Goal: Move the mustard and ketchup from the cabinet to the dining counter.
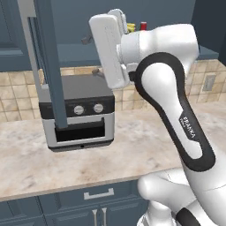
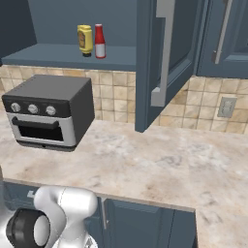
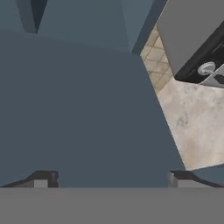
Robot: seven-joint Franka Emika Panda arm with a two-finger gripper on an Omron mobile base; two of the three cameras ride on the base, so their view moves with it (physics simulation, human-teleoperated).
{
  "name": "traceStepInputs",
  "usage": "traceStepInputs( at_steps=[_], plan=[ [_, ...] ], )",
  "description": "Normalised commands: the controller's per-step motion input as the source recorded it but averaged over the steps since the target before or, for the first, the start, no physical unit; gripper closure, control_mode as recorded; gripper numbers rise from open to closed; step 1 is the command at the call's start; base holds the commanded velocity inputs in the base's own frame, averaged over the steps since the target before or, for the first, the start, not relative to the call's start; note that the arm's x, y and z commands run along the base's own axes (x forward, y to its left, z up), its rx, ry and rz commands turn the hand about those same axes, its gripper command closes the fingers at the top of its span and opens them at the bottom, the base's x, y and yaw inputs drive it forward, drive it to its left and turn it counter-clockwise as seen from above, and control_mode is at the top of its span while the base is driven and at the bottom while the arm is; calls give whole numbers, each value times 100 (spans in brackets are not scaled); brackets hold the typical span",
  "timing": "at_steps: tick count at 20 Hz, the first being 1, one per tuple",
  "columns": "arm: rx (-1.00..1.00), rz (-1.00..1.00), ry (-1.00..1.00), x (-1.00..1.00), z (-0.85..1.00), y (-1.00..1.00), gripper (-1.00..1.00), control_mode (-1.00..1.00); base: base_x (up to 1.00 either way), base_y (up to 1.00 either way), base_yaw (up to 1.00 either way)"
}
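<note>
Mustard (image 2: 85, 39), squat and yellow, touches slim red ketchup (image 2: 100, 41).

A grey toaster oven (image 2: 48, 114) stands on the beige marble counter (image 2: 160, 164) against a wall of tan tiles (image 2: 116, 92). A wall socket (image 2: 226, 107) sits at right. Blue drawers (image 1: 97, 205) are below.

The cabinet (image 2: 63, 55) shelf has the mustard (image 2: 85, 39) and ketchup (image 2: 100, 41) standing upright, pretty much touching. Down on the counter (image 2: 160, 164) there's a toaster oven (image 2: 51, 112) against the tiled wall.
</note>
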Motion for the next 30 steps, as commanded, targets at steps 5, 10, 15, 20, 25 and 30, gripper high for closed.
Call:
traceStepInputs(
  at_steps=[5, 10, 15, 20, 25, 30],
  plan=[
    [-1, 0, -31, -21, 0, -87, -100, -100, 0, 0, 0],
    [-10, 0, -31, -17, 4, -80, -100, -100, 0, 0, 0],
    [-17, 0, -21, -11, 8, -72, -100, -100, 0, 0, 0],
    [-15, 0, -3, -1, 7, -66, -100, -100, 0, 0, 0],
    [-17, -3, 0, 0, 2, -57, -100, -100, 0, 0, 0],
    [-40, -4, -4, 0, -1, -42, -100, -100, 0, 0, 0]
  ],
)
